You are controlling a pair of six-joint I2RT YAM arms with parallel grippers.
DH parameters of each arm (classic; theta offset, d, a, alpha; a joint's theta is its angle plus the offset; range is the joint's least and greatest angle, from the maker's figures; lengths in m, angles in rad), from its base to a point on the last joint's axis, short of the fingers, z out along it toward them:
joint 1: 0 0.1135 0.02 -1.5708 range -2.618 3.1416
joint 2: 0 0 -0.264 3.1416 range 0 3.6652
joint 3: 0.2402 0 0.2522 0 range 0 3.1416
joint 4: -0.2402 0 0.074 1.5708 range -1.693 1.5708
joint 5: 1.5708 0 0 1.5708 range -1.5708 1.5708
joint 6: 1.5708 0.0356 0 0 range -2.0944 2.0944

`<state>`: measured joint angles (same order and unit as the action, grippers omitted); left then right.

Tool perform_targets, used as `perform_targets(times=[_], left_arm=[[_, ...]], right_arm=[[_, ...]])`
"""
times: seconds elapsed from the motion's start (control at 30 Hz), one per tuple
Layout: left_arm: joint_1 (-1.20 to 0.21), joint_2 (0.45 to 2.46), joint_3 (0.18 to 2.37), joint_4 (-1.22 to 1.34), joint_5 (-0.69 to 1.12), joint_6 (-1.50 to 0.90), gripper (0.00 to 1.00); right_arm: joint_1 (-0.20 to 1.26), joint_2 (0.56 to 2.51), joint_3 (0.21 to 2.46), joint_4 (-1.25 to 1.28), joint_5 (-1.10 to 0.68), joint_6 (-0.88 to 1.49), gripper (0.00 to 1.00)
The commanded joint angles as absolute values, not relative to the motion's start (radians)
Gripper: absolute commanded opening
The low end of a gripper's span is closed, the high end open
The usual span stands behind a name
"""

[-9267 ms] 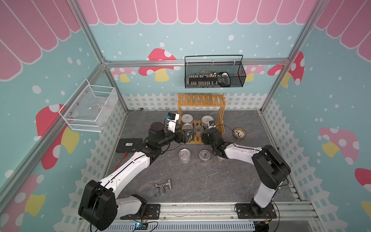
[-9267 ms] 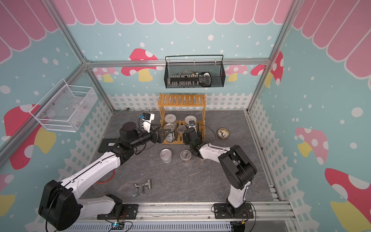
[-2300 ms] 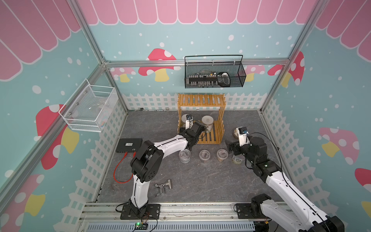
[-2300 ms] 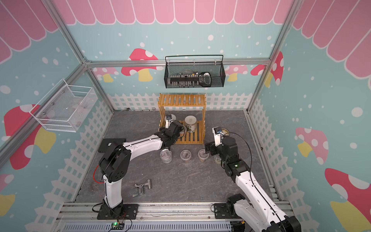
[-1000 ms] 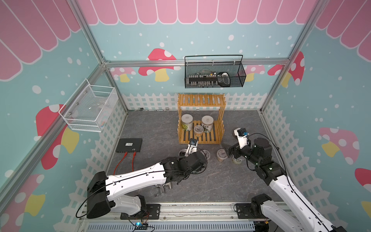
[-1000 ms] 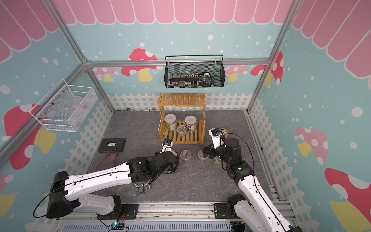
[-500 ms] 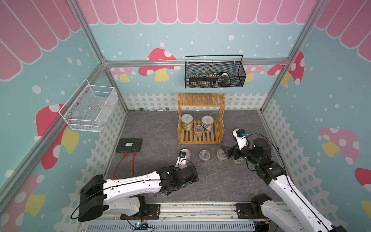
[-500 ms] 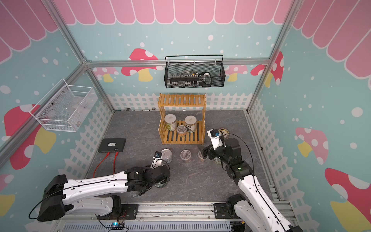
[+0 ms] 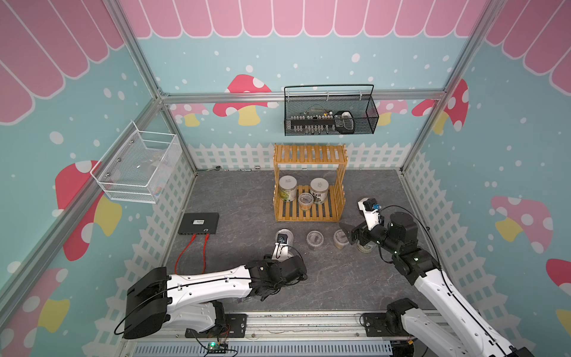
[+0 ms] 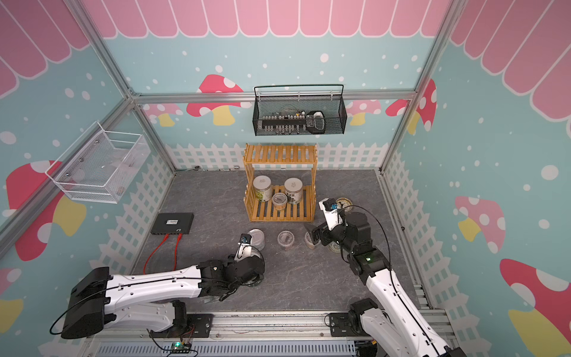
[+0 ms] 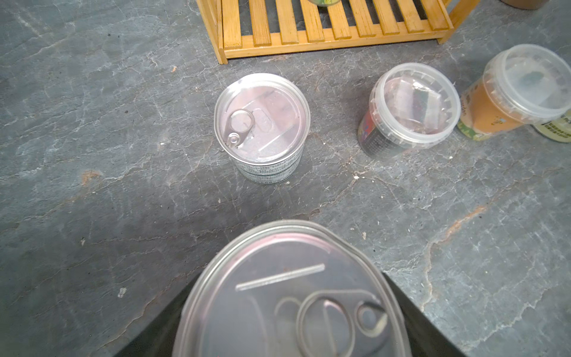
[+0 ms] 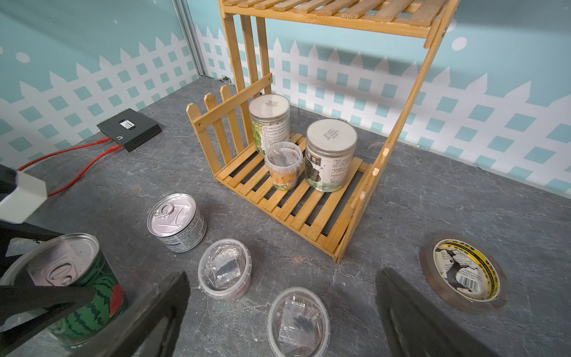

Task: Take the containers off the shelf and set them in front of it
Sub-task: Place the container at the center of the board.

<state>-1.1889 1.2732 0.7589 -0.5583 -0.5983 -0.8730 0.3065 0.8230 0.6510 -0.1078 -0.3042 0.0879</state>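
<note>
The bamboo shelf (image 9: 309, 213) (image 12: 309, 213) holds two white-lidded jars (image 9: 287, 187) (image 9: 319, 190) and a small clear jar (image 9: 305, 200) on its lower tier. In front of it stand a tin can (image 11: 262, 126), two clear jars (image 9: 314, 238) (image 9: 340, 239) and another can (image 10: 335, 247) under the right arm. My left gripper (image 11: 287, 309) is shut on a watermelon-label tin can (image 12: 61, 278), low over the floor in front of that row. The right gripper (image 12: 282, 309) stands open above a clear jar (image 12: 298, 318), touching nothing.
A tape roll (image 12: 463, 273) lies on the floor right of the shelf. A black box (image 9: 199, 222) with red cables sits at the left. A black wire basket (image 9: 330, 114) and a white mesh basket (image 9: 136, 167) hang on the walls.
My left arm has drawn back from the shelf toward the front with the tin can in its grip. The right arm has risen and moved sideways, its gripper now fully open.
</note>
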Motion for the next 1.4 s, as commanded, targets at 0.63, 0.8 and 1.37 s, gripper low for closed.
perform_targets(times=[0.63,0.8,1.37], left_arm=[[-1.194,1.27,0.745,-0.592,-0.588,-0.813,0.85],[-1.184,1.264,0.748,-0.596,-0.597,-0.802,0.85],[-1.163,1.271,0.846,-0.587,-0.6,-0.719,0.94]], right_arm=[[0.3,0.799,0.637,-0.086,-0.31,0.072,0.99],[0.3,0.802,0.639,-0.085,-0.316,0.072,0.99],[0.301,0.824,0.653,-0.069,-0.341,0.076,0.99]])
